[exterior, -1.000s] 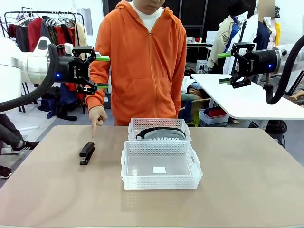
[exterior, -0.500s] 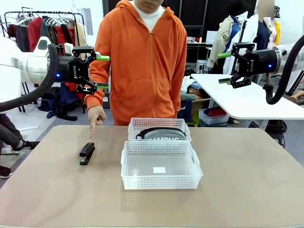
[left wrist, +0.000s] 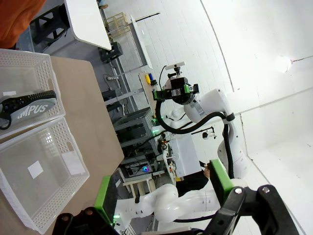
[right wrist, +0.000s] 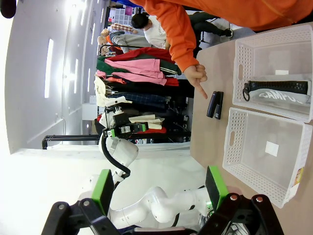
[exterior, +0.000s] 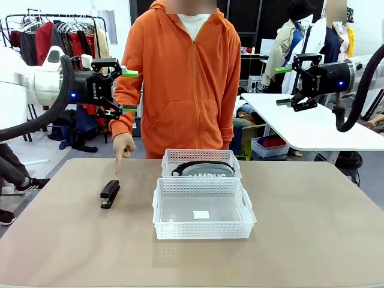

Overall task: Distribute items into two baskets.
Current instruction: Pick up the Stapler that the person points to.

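You see the left arm (exterior: 27,84) and right arm (exterior: 364,63): white, with black ribbed hoses (exterior: 36,123). The left gripper (exterior: 129,91) and right gripper (exterior: 283,86): black, green pads, blue wrist light. Person's hoodie (exterior: 180,84): orange, zipped, apparently over a white shirt (exterior: 192,24).

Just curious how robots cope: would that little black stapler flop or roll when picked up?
Likely neither: the stapler looks rigid and lies flat, so rolling seems unlikely. Its smooth, narrow body might swivel if pinched off-centre.
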{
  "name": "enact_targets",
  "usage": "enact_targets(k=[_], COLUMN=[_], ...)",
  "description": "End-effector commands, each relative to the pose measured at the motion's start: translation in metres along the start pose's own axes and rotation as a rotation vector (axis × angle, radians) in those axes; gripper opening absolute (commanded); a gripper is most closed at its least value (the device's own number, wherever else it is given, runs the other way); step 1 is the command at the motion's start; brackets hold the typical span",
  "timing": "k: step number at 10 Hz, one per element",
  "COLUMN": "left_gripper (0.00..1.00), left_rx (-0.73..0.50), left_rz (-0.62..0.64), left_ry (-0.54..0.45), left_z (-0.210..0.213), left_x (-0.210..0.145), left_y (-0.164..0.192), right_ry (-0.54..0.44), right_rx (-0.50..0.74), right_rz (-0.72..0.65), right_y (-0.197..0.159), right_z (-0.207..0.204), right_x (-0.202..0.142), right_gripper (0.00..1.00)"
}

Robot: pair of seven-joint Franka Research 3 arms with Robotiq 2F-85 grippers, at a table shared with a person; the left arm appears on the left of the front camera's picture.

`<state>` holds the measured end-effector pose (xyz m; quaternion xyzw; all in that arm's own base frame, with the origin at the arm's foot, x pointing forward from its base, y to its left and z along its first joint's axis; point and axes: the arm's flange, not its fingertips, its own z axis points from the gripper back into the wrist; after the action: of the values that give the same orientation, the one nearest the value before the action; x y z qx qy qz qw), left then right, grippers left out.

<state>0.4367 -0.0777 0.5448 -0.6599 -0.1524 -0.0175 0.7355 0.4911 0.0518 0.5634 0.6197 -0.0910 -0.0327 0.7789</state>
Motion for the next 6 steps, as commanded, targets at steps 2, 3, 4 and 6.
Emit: enact_targets(k=[2,3,4,6], left_gripper=[1.0,1.0,1.0,1.0], left_rx=[0.071,0.134,0.194,0.351], left_rz=[-0.001,-0.02,-0.023,-0.056], left_ry=[0.045,0.069,0.115,0.122], left_z=[0.007,0.012,0.019,0.03], left_x=[0.002,0.004,0.008,0.019], left_y=[-0.008,-0.012,-0.016,-0.031], right_ry=[-0.007,-0.007,-0.007,-0.007], right_rx=[-0.003,-0.003,-0.003,-0.003], right_rz=[-0.002,-0.002,-0.002,-0.002], right_y=[0.004,0.004,0.004,0.004], right_z=[0.001,0.001,0.001,0.001], right_x=[0.001,0.001,0.001,0.001], right_gripper=[1.0,1.0,1.0,1.0])
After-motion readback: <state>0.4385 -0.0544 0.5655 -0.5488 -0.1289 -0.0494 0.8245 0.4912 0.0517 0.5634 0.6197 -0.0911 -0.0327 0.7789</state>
